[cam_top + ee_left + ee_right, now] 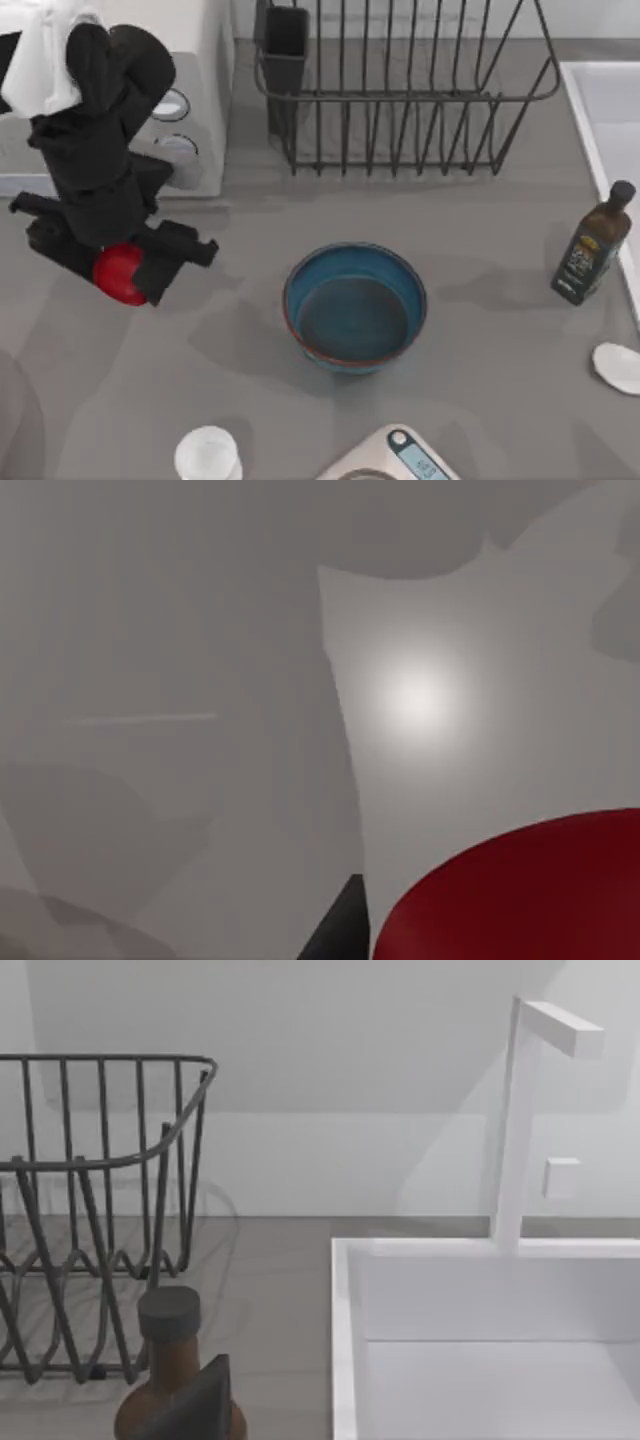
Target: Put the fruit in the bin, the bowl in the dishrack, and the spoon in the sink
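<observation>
Fruit (117, 273), round and glossy red, is held between the closed jaws of the left gripper (128, 272), well left of the bowl (355, 308). Behind the bowl stands the dark wire dishrack (400, 90).

I see the dishrack (90, 1210) beside the sink (480, 1340), a white tap (520, 1120) behind it, a brown bottle (170, 1360) in the near foreground.
</observation>
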### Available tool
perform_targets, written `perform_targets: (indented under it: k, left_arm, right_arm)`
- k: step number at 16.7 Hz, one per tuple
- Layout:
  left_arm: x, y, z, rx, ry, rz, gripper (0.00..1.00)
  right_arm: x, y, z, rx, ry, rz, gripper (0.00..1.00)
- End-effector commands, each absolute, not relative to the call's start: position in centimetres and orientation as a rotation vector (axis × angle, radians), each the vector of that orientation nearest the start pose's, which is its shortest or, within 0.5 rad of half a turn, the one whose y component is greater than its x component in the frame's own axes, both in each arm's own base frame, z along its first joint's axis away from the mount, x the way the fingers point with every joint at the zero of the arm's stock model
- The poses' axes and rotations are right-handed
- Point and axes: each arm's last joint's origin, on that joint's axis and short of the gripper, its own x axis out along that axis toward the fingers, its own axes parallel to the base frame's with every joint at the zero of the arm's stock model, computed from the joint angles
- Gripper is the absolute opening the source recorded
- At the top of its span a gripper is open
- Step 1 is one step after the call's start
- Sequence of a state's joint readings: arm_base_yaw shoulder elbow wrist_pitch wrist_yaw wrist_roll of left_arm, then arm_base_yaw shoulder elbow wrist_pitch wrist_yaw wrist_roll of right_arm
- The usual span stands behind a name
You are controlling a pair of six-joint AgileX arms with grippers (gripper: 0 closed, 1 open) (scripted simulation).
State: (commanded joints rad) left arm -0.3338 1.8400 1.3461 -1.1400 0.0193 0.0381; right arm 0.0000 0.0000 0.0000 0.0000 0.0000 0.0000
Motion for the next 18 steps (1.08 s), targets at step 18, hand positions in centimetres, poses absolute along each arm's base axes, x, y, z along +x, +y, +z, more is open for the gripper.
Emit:
perform_targets:
  k: [18]
  left_arm:
    - [20.3, 8.7, 26.8, -1.150, 1.140, 1.080, 0.00]
  right_arm:
    - [10.6, -0.1, 16.0, 0.000, 0.000, 0.000, 1.00]
